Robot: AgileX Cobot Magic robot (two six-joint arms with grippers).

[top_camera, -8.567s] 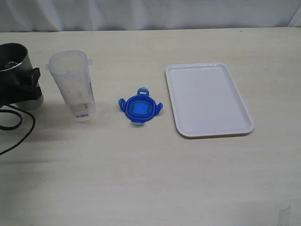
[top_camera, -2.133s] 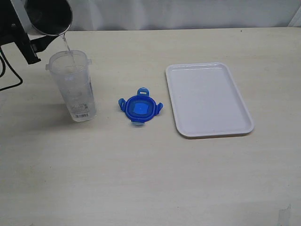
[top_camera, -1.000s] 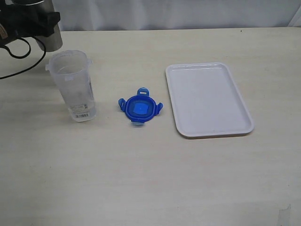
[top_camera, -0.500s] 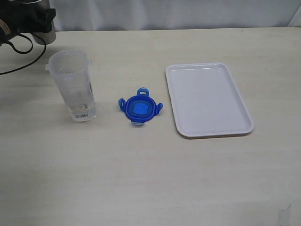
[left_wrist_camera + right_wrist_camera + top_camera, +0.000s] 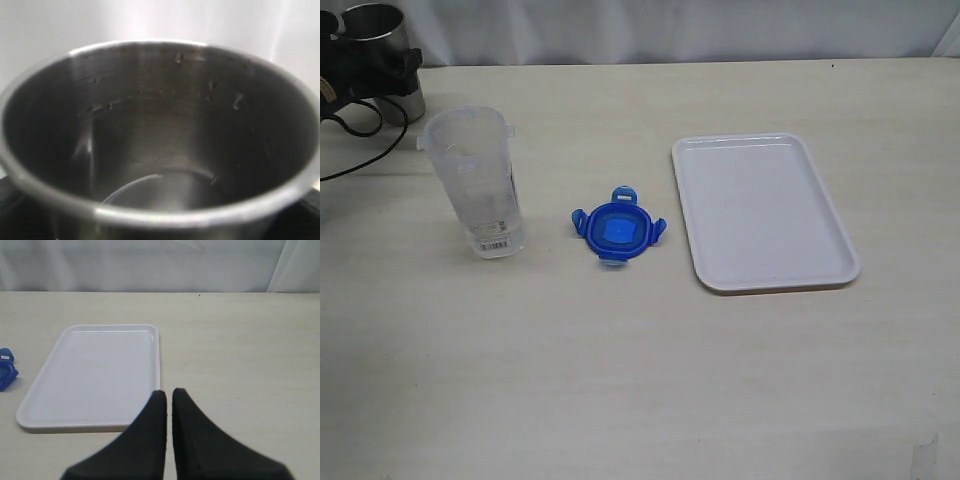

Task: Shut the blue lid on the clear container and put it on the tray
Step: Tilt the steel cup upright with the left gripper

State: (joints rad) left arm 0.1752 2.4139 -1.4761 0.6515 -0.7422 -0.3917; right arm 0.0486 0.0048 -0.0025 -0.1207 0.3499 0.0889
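The right end effector [image 5: 168, 391] is noted closed with nothing between its tips, held over the tabletop [image 5: 640, 400] just short of the tray [image 5: 95, 370]. Farther in, the tray is laid flat toward the right edge; the blue lid [image 5: 618, 230] is found flat near the tabletop's middle, flaps splayed, apart from the tray; the clear container [image 5: 475, 190] is stood upright and uncovered toward the left edge, apart from the lid. At the far left corner a grey metal cup [image 5: 382, 25] is gripped upright by the left end effector [image 5: 375, 68], droplets seen inside.
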